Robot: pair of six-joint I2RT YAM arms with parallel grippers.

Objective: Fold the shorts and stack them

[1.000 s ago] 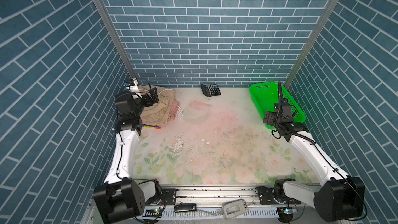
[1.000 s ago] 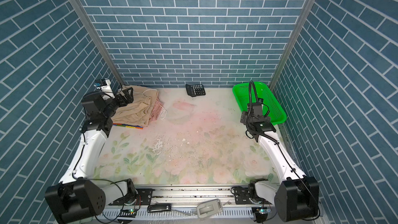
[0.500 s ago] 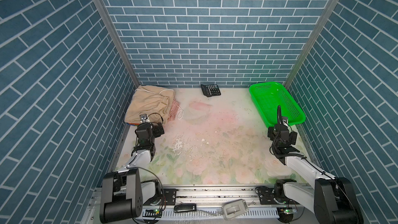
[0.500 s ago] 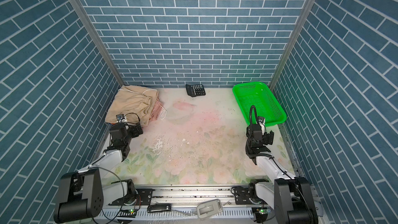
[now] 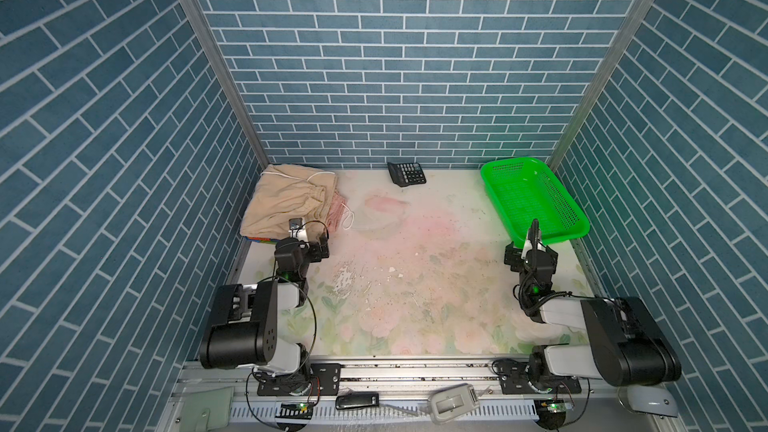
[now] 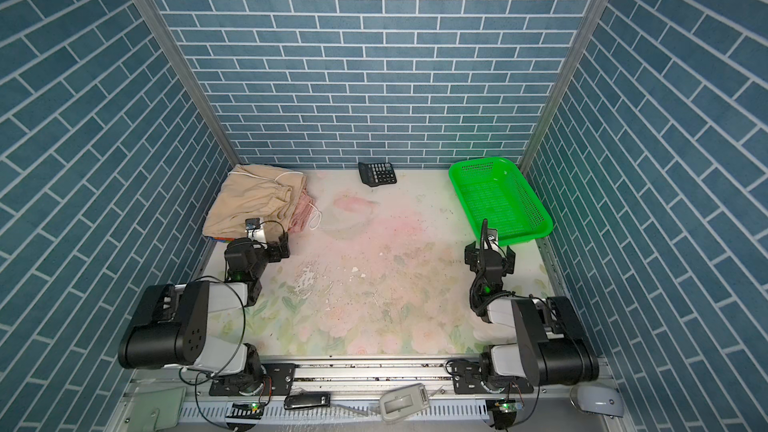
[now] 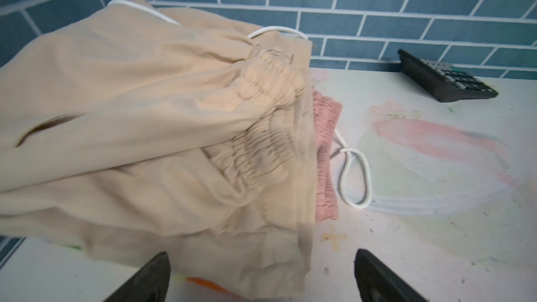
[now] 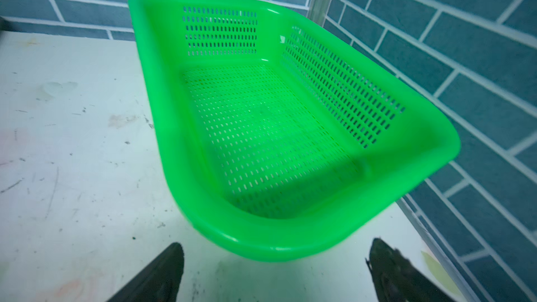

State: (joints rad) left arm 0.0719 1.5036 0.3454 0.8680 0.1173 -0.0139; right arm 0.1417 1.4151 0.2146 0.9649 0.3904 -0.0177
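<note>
So, the pile of shorts point(image 5: 291, 201) sits on the counter point(image 5: 415, 292) off to the left of the calculator point(image 5: 407, 173), tucked into the back corner. Its long side runs from the wall behind the calculator toward the robot. The beige pair point(image 7: 145, 111) is on top, and the pink pair point(image 7: 327, 146) pokes out on the calculator side with a drawstring loop point(image 7: 356, 175) trailing. Only a sliver of the rainbow-striped pair point(image 7: 209, 285) shows at the end farthest from that wall. The left claw point(image 7: 261, 271) is spread wide with nothing in it and points straight at that near end, the beige hem just beyond its tips. The right claw point(image 8: 276, 271) is wide open and empty too, but it's over on the calculator's other side facing the green basket point(image 8: 261, 245), well apart from the pile. If the stack needs more tidying, I'd say that's the left arm's job, coming in along the pile's length.
</note>
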